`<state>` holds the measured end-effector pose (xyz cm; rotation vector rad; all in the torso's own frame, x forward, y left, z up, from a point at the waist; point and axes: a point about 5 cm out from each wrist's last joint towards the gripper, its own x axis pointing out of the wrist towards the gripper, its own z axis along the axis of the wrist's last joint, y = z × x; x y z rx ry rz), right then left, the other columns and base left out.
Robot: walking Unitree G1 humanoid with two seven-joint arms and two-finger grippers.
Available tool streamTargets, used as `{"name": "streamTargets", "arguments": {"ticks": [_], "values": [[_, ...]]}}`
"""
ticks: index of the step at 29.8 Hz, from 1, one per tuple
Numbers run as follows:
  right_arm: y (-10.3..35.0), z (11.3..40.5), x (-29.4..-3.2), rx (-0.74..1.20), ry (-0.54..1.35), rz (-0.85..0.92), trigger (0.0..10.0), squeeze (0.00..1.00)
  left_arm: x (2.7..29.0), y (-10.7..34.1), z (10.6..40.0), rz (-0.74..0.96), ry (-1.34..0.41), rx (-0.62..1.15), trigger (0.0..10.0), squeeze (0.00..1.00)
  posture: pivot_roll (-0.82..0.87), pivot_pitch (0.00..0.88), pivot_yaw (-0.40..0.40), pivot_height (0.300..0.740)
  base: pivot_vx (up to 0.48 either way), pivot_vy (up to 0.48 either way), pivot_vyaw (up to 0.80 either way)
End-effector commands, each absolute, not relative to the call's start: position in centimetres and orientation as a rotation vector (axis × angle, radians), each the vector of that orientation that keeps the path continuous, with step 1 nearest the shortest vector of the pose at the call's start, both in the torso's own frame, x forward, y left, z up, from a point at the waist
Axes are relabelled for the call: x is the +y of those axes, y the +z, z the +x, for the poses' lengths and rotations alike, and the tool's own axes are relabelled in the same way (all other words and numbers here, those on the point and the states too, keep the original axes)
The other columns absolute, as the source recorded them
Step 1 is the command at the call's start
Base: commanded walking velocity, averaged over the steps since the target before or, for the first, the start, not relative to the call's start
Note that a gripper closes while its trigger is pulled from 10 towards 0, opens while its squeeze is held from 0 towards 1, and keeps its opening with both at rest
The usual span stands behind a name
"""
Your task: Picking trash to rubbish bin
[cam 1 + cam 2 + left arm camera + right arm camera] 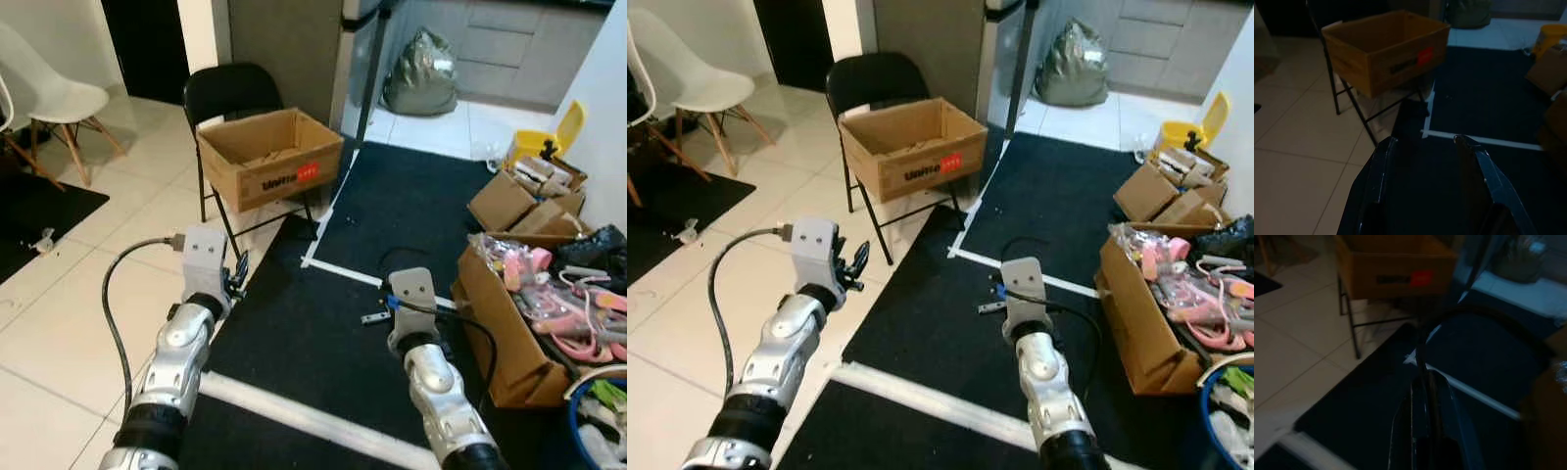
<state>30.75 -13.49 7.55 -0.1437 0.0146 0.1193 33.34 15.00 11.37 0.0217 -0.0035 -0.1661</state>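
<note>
Ahead on the black chair [230,90], cardboard box [269,155] well beyond left gripper [1425,142], fingers apart, right gripper [1422,382] fingers closed on a thin black curved strip.

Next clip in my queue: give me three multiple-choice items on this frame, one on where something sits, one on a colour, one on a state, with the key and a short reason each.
1. Where does the open cardboard box sit?
A. on the black chair
B. on the dark rug
C. on the white chair

2. What colour is the label on that box?
A. green
B. red
C. blue

3. How do the left claw fingers stand?
A. shut together
B. clamped on trash
C. spread apart, nothing between

Key: 1 A, the box rests on the folding chair's seat. 2 B, a red patch shows on its front. 3 C, the left wrist view shows a bare gap between the fingers.
</note>
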Motion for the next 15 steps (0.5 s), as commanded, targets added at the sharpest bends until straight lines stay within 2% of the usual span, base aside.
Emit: {"name": "streamTargets", "arguments": {"ticks": [1,4,14,15], "values": [[7.09,30.65,-14.20,0.044,0.097,-0.136,10.0,0.00,14.76,11.20,33.31,0.023,-0.175,0.004,10.0,0.00,-0.04,0.072,0.031,0.740,0.364,0.000,0.00],[6.99,30.63,-14.26,0.049,0.098,-0.133,10.0,0.00,14.78,11.21,33.34,0.022,-0.174,0.004,10.0,0.00,-0.04,0.073,0.030,0.740,0.359,0.000,-0.17],[6.87,30.65,-14.48,0.052,0.091,-0.136,10.0,0.00,14.82,11.21,33.40,0.022,-0.171,0.003,10.0,0.00,-0.04,0.076,0.030,0.740,0.357,0.000,-0.80],[6.83,30.66,-14.50,0.054,0.089,-0.142,10.0,0.00,14.83,11.20,33.40,0.023,-0.171,0.003,10.0,0.00,-0.04,0.076,0.030,0.740,0.356,0.000,0.00]]}}
